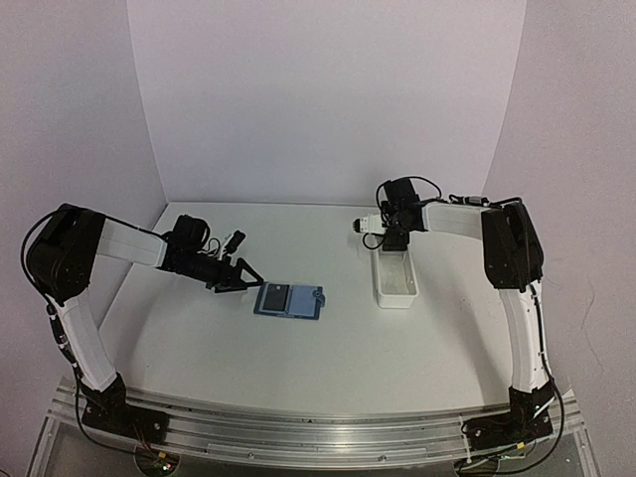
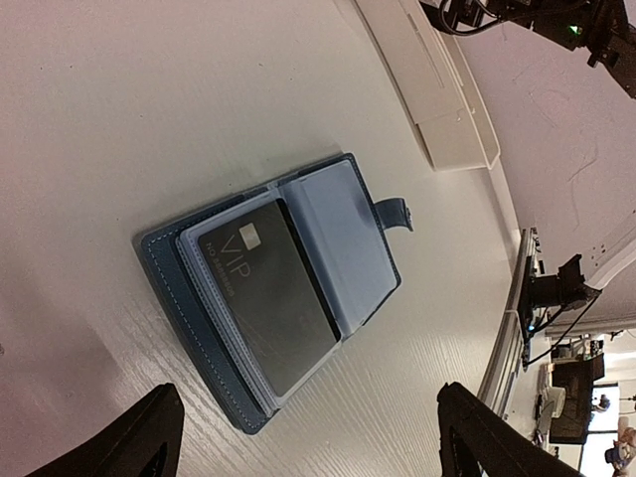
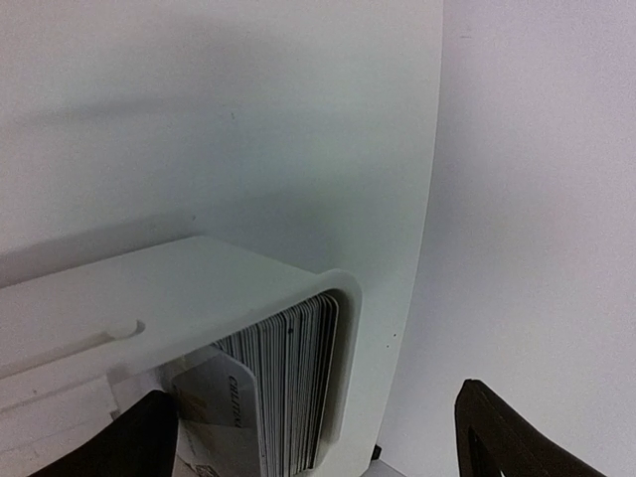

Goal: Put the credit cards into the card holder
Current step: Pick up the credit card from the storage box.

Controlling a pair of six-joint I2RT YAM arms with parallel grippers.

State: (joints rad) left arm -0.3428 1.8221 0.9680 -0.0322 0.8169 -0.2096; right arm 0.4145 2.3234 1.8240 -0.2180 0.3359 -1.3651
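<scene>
Soft, even light; faint shadows on the matte white tabletop point(image 1: 328, 358). My left wrist camera catches a pale sheen across the flat black credit card point(image 2: 263, 298).

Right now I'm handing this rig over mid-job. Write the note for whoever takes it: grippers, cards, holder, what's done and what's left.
Left gripper: open, empty, just beside the card holder, not touching it.
Right gripper: open, empty, above the far end of the white tray.
Card holder: lies open flat, snap tab out to one side.
Done: one dark card sits on the page away from the tab. I cannot tell if it is fully in its sleeve.
Left: a stack of cards stands on edge in the tray and has yet to go into the holder.
</scene>
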